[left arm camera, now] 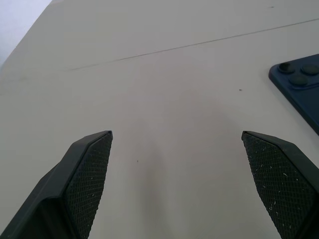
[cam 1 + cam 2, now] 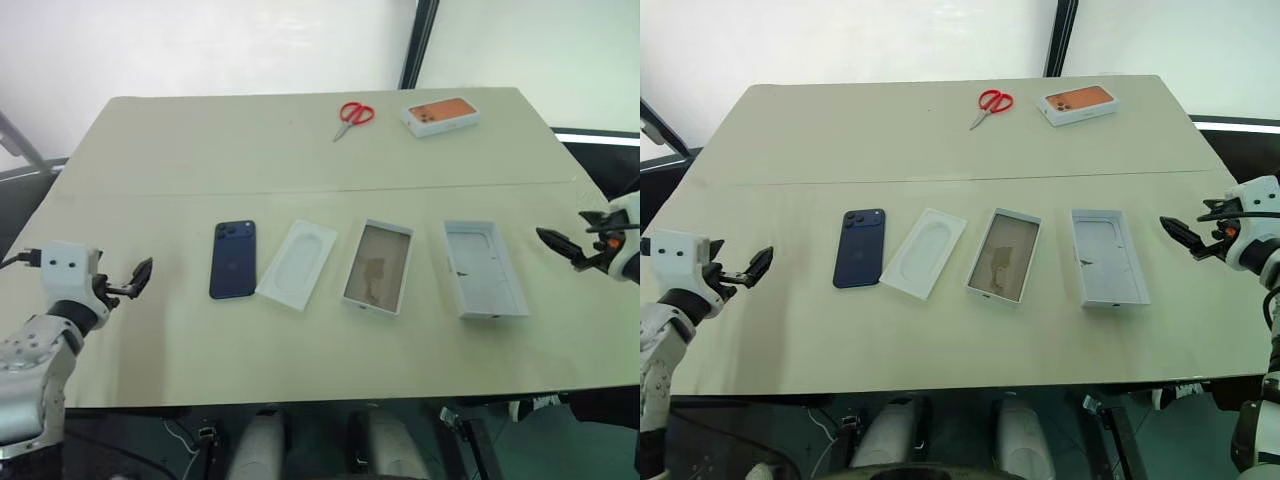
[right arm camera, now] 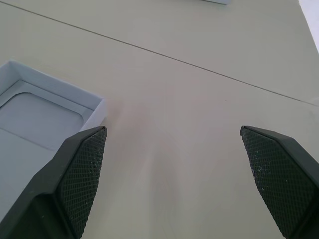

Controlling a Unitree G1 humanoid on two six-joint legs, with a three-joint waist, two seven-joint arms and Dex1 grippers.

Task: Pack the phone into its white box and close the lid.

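The dark blue phone (image 2: 233,259) lies back up on the table, left of centre, and its camera corner (image 1: 301,84) shows in the left wrist view. A thin white insert (image 2: 297,264) lies just to its right. Then comes the white box (image 2: 377,267) with its brownish floor, and the lid (image 2: 484,268) lies hollow side up. My left gripper (image 2: 135,278) hovers open to the left of the phone with nothing between its fingers (image 1: 87,179). My right gripper (image 2: 560,245) stands open and empty to the right of the lid, whose corner (image 3: 30,124) is near one finger.
At the far side of the beige table (image 2: 300,170) lie red-handled scissors (image 2: 353,117) and an orange-topped white box (image 2: 440,116). The four items sit in a row across the middle. The table's front edge runs some way below the row.
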